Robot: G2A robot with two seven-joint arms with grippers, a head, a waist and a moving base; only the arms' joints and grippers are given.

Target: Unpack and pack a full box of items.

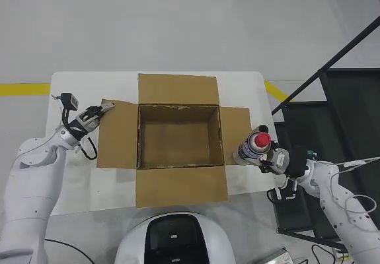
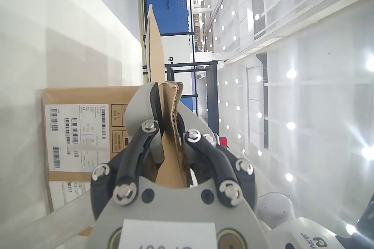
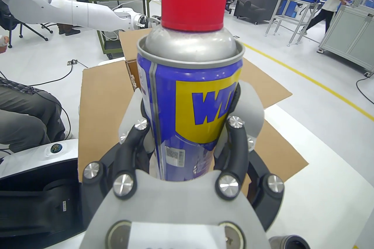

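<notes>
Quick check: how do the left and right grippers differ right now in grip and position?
The left gripper pinches the thin left flap of the box; the right gripper wraps a round, red-capped spray can. The left gripper sits at its flap's far outer corner; the right gripper holds the can upright by the outer edge of the right flap. The left is nearly shut, the right about half open around the can, both outside the box opening.

You see white arms (image 1: 34,165), black cable (image 1: 89,153) at left wrist. Left gripper (image 2: 166,99), right gripper (image 3: 191,104): grey fingers (image 3: 251,107), black links (image 3: 233,145) behind them, silver screws (image 3: 226,183), white label (image 2: 169,232) on base.
</notes>
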